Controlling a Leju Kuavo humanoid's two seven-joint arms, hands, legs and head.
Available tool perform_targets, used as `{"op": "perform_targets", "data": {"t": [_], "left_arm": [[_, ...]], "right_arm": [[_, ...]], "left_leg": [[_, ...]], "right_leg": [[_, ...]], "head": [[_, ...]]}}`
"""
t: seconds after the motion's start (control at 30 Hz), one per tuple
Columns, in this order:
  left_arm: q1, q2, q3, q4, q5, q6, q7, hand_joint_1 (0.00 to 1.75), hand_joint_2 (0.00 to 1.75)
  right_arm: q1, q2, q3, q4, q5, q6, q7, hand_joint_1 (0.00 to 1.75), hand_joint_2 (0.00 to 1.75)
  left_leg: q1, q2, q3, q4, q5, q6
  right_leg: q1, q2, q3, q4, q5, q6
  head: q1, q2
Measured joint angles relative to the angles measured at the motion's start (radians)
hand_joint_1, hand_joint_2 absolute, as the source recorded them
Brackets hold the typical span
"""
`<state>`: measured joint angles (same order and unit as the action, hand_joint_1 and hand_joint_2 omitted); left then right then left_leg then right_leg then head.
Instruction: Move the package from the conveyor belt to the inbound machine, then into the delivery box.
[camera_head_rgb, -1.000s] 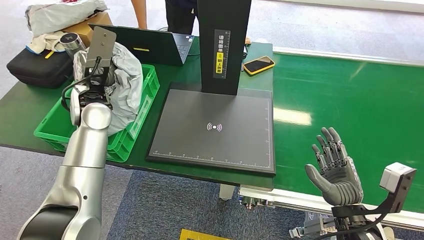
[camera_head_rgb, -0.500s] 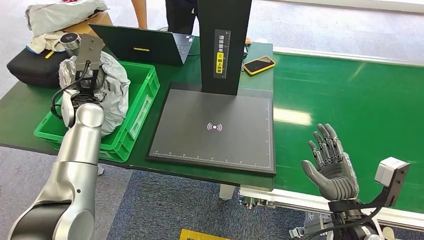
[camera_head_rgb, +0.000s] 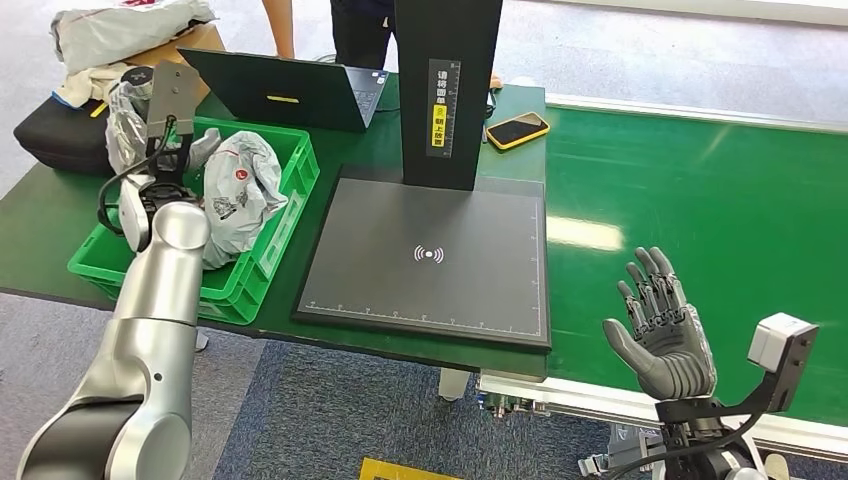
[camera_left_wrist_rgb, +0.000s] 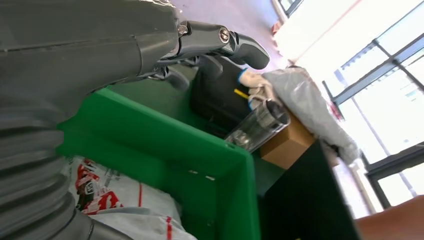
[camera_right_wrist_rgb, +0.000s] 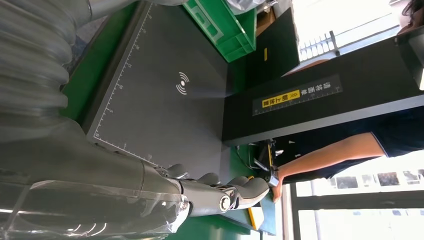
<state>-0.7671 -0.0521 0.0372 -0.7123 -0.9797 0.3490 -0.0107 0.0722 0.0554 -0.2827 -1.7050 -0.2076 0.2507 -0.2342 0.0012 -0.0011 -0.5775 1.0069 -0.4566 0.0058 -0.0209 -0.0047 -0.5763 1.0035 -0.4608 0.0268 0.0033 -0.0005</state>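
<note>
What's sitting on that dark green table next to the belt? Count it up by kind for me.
Green crate: 1
Grey package in the crate: 1
Black scanner pad with its post: 1
Laptop: 1
Phone in a yellow case: 1
Black bag: 1
Silver cup: 1
Cardboard box: 1
Grey package on the box: 1
Pair of gloves: 1
Total: at least 10

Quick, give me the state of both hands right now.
Left hand: open, holding nothing, above the green crate where the package lies.
Right hand: open, fingers spread, holding nothing.

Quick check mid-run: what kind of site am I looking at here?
Likely a parcel-sorting demo station: a green conveyor belt, a black scanning platform with a wireless symbol, and a green crate holding a grey package.
</note>
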Motion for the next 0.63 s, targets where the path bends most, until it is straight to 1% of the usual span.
{"op": "perform_targets", "data": {"t": [0.13,0.27,0.37,0.47,0.6,0.63], "left_arm": [[0.028,-0.021,-0.028,-0.111,0.019,-0.009,-0.022,0.00,1.75],[0.096,-0.045,-0.085,-0.298,0.114,-0.065,-0.059,0.00,1.75],[0.179,-0.060,-0.152,-0.478,0.249,-0.141,-0.101,0.00,1.75],[0.283,-0.064,-0.221,-0.633,0.382,-0.212,-0.137,0.00,1.75],[0.446,-0.063,-0.305,-0.786,0.501,-0.279,-0.170,0.00,1.75],[0.466,-0.062,-0.314,-0.802,0.509,-0.284,-0.172,0.00,1.75]], "right_arm": [[0.008,0.002,0.000,-0.006,0.000,-0.002,-0.001,0.00,1.75],[0.027,0.007,-0.001,-0.025,0.001,-0.002,-0.010,0.00,1.75],[0.047,0.020,-0.002,-0.047,0.004,0.000,-0.033,0.00,1.75],[0.070,0.034,0.003,-0.071,0.020,0.002,-0.062,0.00,1.75],[0.088,0.047,0.037,-0.087,0.084,-0.016,-0.087,0.00,1.75],[0.089,0.048,0.042,-0.088,0.093,-0.020,-0.089,0.00,1.75]], "left_leg": [[0.000,0.000,0.000,0.000,0.000,0.000],[0.000,0.000,0.000,0.000,0.000,0.000],[0.000,0.000,-0.001,0.000,-0.001,0.000],[0.000,0.000,0.000,-0.001,-0.002,0.000],[0.000,0.000,0.000,-0.001,-0.002,0.000],[0.000,0.001,0.000,-0.001,-0.002,0.000]], "right_leg": [[0.000,0.000,0.000,0.000,0.000,0.000],[0.000,0.000,0.000,0.000,0.000,0.000],[0.000,0.000,0.000,0.000,-0.001,0.000],[0.000,0.000,0.000,0.000,-0.001,0.000],[0.000,0.000,0.000,0.000,-0.001,0.000],[0.000,0.000,0.000,0.000,-0.001,0.000]], "head": [[0.000,0.000],[0.000,0.000],[0.000,0.000],[0.000,0.000],[0.000,0.000],[0.000,0.000]]}}
